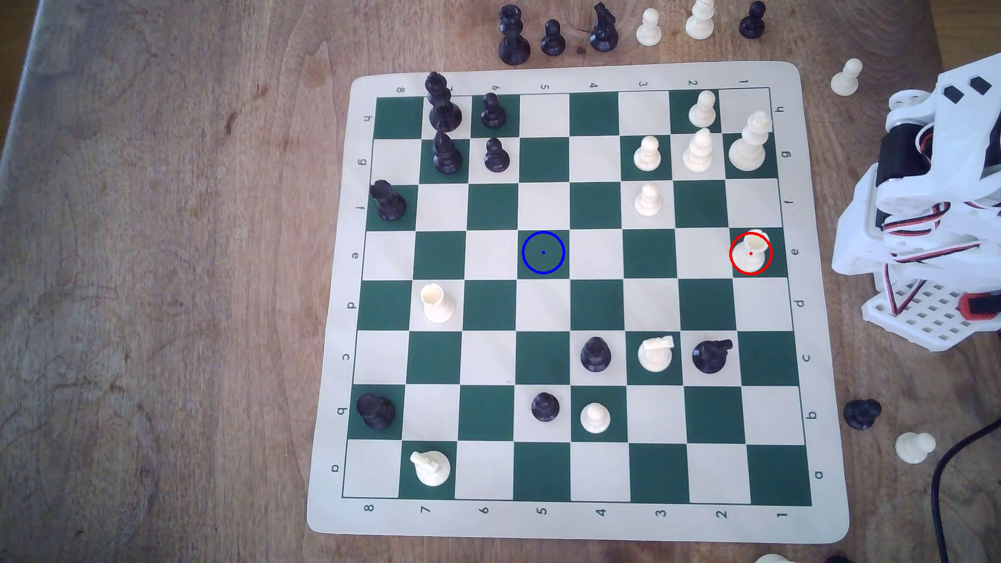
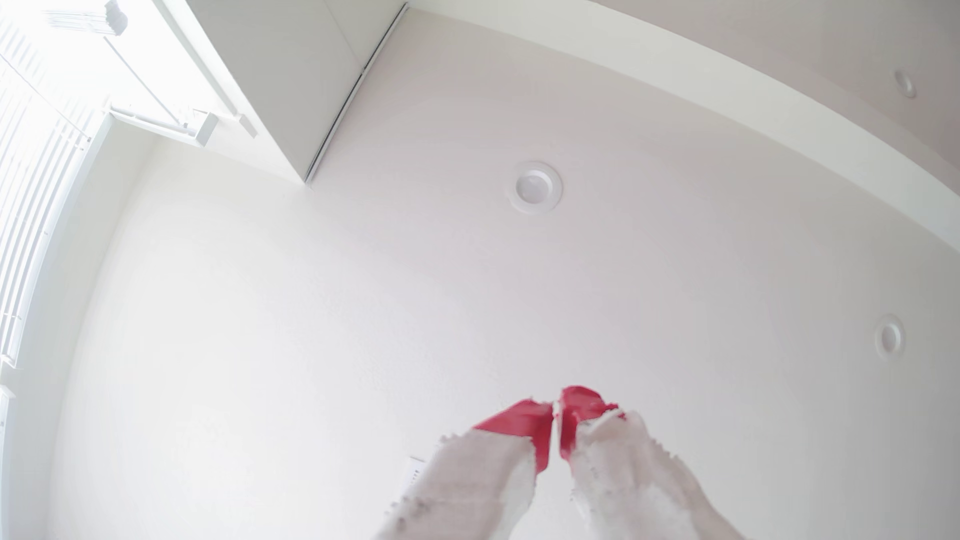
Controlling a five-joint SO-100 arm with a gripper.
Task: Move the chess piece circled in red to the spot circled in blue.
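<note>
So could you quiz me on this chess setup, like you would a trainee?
1. True or false: the white rook in the red ring has already reached the blue-ringed square.
2. Between them along that row, how many pieces stand? A) none B) one C) two
3. In the wrist view, the gripper points up at the ____.

Key: 1 false, it stands at the board's edge on the exterior view's right. 2 A. 3 ceiling, its red-tipped jaws almost touching with nothing between them.
</note>
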